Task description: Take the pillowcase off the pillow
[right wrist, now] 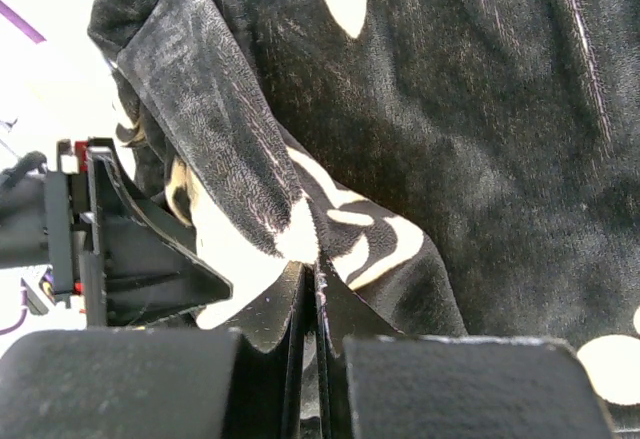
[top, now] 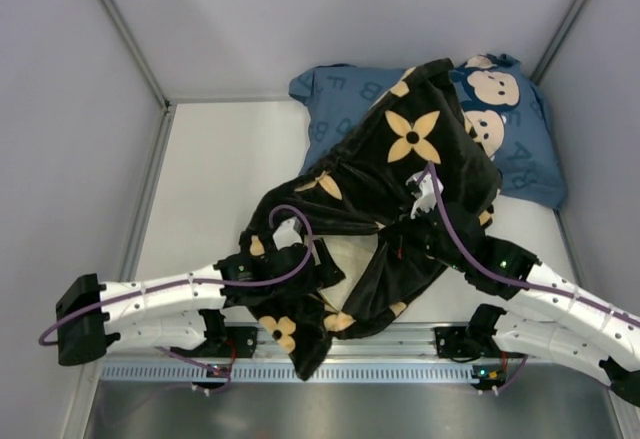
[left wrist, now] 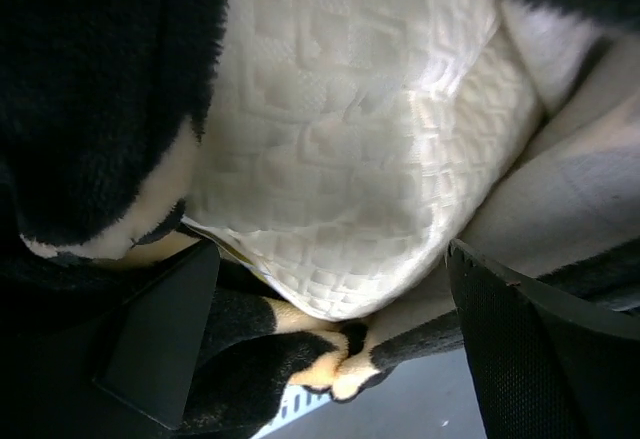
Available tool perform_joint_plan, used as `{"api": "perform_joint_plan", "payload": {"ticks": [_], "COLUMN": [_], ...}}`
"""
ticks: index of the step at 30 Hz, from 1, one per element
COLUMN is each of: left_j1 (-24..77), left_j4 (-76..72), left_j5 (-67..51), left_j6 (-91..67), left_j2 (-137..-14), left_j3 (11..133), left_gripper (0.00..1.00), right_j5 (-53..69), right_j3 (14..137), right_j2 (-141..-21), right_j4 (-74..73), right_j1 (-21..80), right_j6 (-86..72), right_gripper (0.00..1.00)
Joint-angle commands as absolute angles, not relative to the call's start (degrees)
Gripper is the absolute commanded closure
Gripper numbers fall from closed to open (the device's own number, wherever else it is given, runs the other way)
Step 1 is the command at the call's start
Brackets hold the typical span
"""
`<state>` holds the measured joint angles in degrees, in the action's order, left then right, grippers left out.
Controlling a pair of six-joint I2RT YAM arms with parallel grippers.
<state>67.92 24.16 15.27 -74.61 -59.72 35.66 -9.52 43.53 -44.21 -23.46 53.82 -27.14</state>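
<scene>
At the near edge of the bench, the pillow [left wrist: 350, 159] pokes a bare cream corner out of the pillowcase [top: 400, 159], right between the wide-spread fingers of the left end effector [left wrist: 330, 259], which grips nothing. The cover stretches diagonally toward the far right, onto a blue pillow [top: 520, 149]. The right end effector [right wrist: 312, 274] is clenched on a fold at the cover's open edge. The left arm sits nearer the pillow.

Right gripper [right wrist: 312, 277]: jaws pressed together, pinching a fold of pillowcase [right wrist: 480, 139]; black plush, tan motifs, fills frame.
</scene>
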Motion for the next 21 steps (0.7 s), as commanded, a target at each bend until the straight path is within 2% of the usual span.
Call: {"api": "perform_joint_plan", "payload": {"ticks": [1,7,12,13,14,15,16,18,19,20,21], "left_j1": [67.85,67.85,67.85,67.68,67.50,67.33,67.24,67.32,67.32,67.32,67.32], "left_j4": [19.43,11.88,9.85,9.32,8.62,8.09,7.56,6.15,6.15,6.24,7.28], "left_j5": [18.46,11.17,9.84,10.19,10.46,10.81,11.51,12.30,13.09,13.44,13.88], "left_j6": [-77.70,-75.50,-74.44,-74.53,-74.71,-75.14,-75.32,-75.24,-74.80,-74.36,-73.66], "left_j2": [-57.39,-66.96,-74.43,-74.62,-74.71,-74.10,-73.40,-71.64,-69.46,-68.48,-67.42], "left_j3": [34.63,36.91,39.38,39.03,38.68,37.80,37.36,36.83,37.17,37.53,38.05], "left_gripper": [0.02,0.01,0.01,0.05,0.10,0.21,0.46,0.78,0.89,1.00,1.00], "right_j5": [-9.84,-8.09,-7.47,-7.47,-7.38,-7.21,-7.03,-6.51,-6.42,-6.24,-5.81], "right_j3": [44.03,44.21,44.56,44.56,44.47,44.39,44.21,43.86,43.34,43.07,42.81], "right_j2": [-43.24,-45.52,-45.97,-45.97,-45.88,-45.88,-45.88,-45.79,-45.62,-45.53,-45.44], "right_j4": [-22.77,-21.97,-21.45,-21.45,-21.45,-21.45,-21.45,-21.53,-21.53,-21.53,-21.62], "right_j1": [53.09,53.17,53.09,53.17,53.17,53.09,53.17,53.09,53.09,53.09,53.17], "right_j6": [-26.89,-27.07,-27.07,-27.07,-26.98,-26.90,-26.72,-26.11,-25.67,-25.32,-24.96], "right_gripper": [1.00,1.00,1.00,1.00,1.00,1.00,1.00,0.89,0.80,0.55,0.46]}}
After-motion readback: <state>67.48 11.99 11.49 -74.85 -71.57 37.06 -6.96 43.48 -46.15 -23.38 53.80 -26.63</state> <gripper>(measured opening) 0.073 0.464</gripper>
